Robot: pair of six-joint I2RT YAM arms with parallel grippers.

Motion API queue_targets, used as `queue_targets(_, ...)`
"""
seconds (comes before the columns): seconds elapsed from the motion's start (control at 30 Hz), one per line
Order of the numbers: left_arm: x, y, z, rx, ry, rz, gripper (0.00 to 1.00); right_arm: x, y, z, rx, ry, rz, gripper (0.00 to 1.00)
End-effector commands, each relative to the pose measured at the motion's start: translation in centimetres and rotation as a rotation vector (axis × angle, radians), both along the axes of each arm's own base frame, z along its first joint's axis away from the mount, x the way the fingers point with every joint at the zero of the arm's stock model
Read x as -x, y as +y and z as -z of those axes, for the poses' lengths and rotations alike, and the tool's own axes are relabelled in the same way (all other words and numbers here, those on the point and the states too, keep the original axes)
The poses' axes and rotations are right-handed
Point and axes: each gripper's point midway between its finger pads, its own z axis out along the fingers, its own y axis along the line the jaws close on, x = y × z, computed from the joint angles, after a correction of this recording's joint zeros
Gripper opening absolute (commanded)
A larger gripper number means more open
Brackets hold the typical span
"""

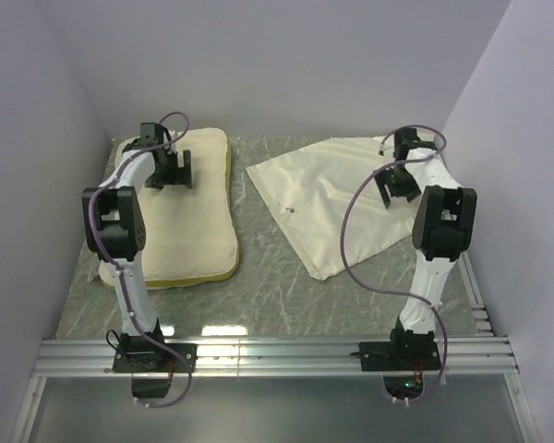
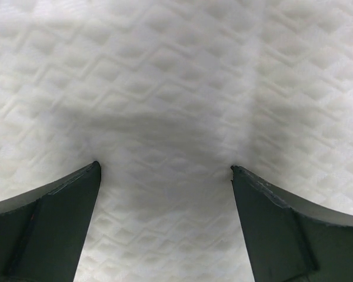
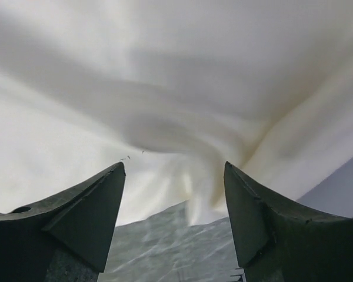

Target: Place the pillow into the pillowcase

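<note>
Grey marbled desk point(image 1: 277, 277) is carrying the pillowcase point(image 1: 323, 198), lying flat, limp and apparently empty, with the pillow point(image 1: 194, 231) sitting well to its left, not inside. Left hand point(image 1: 171, 173) is hovering wide open over the pillow, holding nothing; right hand point(image 1: 397, 186) is hanging wide open over a bunched fold at the pillowcase's right edge. Risk: pinching both layers would be sealing the mouth shut.

White arms point(image 1: 129, 281), dark claws point(image 2: 165, 167), purple cables point(image 1: 343, 231)
</note>
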Motion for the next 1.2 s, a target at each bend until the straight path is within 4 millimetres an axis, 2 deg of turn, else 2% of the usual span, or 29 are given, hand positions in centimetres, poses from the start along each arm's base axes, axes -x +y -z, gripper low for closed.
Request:
queue_targets(0.0, -0.1, -2.9, 2.6, 0.025, 0.089, 0.109, 0.99, 0.9, 8.0, -5.2, -0.115, -0.086, -0.123, 0.76)
queue_targets(0.03, 0.2, -4.2, 5.0, 0.022, 0.149, 0.135, 0.99, 1.3, 9.8, -6.4, -0.144, -0.109, -0.152, 0.77)
queue_targets(0.13, -0.7, -5.2, 6.6, 0.046, 0.179, 0.171, 0.99, 2.7, 12.0, -8.1, -0.211, -0.114, -0.158, 0.78)
queue_targets(0.2, -0.3, -5.6, 8.4, 0.052, 0.203, 0.24, 0.83, 3.8, 13.6, -8.8, -0.281, -0.097, -0.167, 0.78)
queue_targets(0.23, -0.2, -5.5, 8.6, 0.04, 0.208, 0.261, 0.73, 4.1, 14.0, -9.5, -0.304, -0.107, -0.171, 0.78)
queue_targets(0.27, 0.5, -5.3, 9.0, 0.015, 0.229, 0.319, 0.51, 4.4, 14.3, -9.6, -0.32, -0.104, -0.161, 0.78)
queue_targets(0.33, 0.9, -4.8, 8.7, -0.019, 0.237, 0.396, 0.36, 5.1, 15.1, -10.0, -0.361, -0.108, -0.174, 0.78)
queue_targets(0.37, 0.8, -4.3, 7.8, -0.073, 0.211, 0.499, 0.12, 5.3, 15.4, -10.0, -0.377, -0.107, -0.171, 0.78)
queue_targets(0.4, 1.7, -4.1, 7.2, -0.093, 0.235, 0.563, 0.0, 5.6, 15.9, -9.7, -0.401, -0.101, -0.175, 0.78)
queue_targets(0.43, 1.7, -3.7, 5.3, -0.128, 0.203, 0.617, 0.0, 5.8, 16.3, -9.8, -0.415, -0.102, -0.18, 0.78)
queue_targets(0.47, 1.9, -3.2, 4.2, -0.182, 0.17, 0.765, 0.0, 6.2, 16.7, -9.4, -0.432, -0.087, -0.176, 0.77)
queue_targets(0.5, 3.4, -3.0, 3.8, -0.19, 0.187, 0.844, 0.0, 6.3, 16.9, -9.3, -0.442, -0.088, -0.176, 0.77)
queue_targets(0.53, 3.6, -2.5, 0.7, -0.25, 0.129, 0.893, 0.0, 6.6, 17.5, -9.3, -0.462, -0.085, -0.183, 0.77)
queue_targets(0.57, 4.8, -1.8, 0.3, -0.295, 0.12, 1.024, 0.0, 6.8, 17.8, -9.0, -0.468, -0.078, -0.182, 0.77)
queue_targets(0.6, 5.1, -1.5, -0.8, -0.33, 0.092, 1.072, 0.0, 6.9, 18.0, -8.9, -0.473, -0.075, -0.184, 0.77)
queue_targets(0.63, 5.0, -1.2, -3.4, -0.391, 0.03, 1.104, 0.0, 7.1, 18.4, -8.9, -0.481, -0.071, -0.19, 0.77)
queue_targets(0.67, 5.2, -1.6, -4.3, -0.421, -0.015, 1.204, 0.0, 7.2, 18.6, -8.7, -0.485, -0.065, -0.187, 0.77)
queue_targets(0.7, 5.3, -0.3, -5.3, -0.437, -0.033, 1.215, 0.0, 7.2, 18.8, -8.7, -0.49, -0.067, -0.189, 0.77)
queue_targets(0.73, 6.3, -0.4, -5.9, -0.418, -0.022, 1.254, 0.0, 7.2, 19.2, -8.8, -0.493, -0.069, -0.195, 0.77)
queue_targets(0.77, 5.5, -0.6, -7.6, -0.431, -0.078, 1.3, 0.0, 7.2, 19.2, -8.7, -0.499, -0.067, -0.187, 0.77)
queue_targets(0.8, 5.5, -0.8, -8.1, -0.417, -0.082, 1.303, 0.0, 7.3, 19.4, -8.8, -0.502, -0.065, -0.189, 0.76)
queue_targets(0.83, 6.6, -1.0, -7.5, -0.358, -0.035, 1.327, 0.0, 7.3, 19.5, -8.8, -0.507, -0.063, -0.189, 0.77)
queue_targets(0.9, 6.6, -1.9, -7.6, -0.321, -0.06, 1.365, 0.0, 7.4, 19.9, -8.9, -0.525, -0.058, -0.188, 0.77)
queue_targets(0.93, 6.8, -2.0, -7.4, -0.306, -0.056, 1.341, 0.04, 7.4, 20.0, -9.0, -0.529, -0.058, -0.189, 0.77)
queue_targets(1.0, 7.9, -2.2, -5.1, -0.273, -0.023, 1.345, 0.11, 7.6, 20.2, -9.0, -0.532, -0.058, -0.195, 0.77)
queue_targets(1.03, 8.4, -2.3, -4.7, -0.262, -0.014, 1.321, 0.24, 7.7, 20.3, -8.9, -0.532, -0.056, -0.198, 0.77)
queue_targets(1.07, 9.4, -2.2, -3.0, -0.248, 0.028, 1.309, 0.33, 7.9, 20.6, -8.9, -0.535, -0.05, -0.208, 0.77)
queue_targets(1.1, 9.6, -2.1, -2.8, -0.248, 0.039, 1.291, 0.42, 8.1, 20.6, -8.8, -0.535, -0.046, -0.212, 0.77)
queue_targets(1.17, 9.6, -2.5, -3.7, -0.215, 0.015, 1.226, 0.61, 8.3, 20.8, -8.8, -0.534, -0.042, -0.222, 0.78)
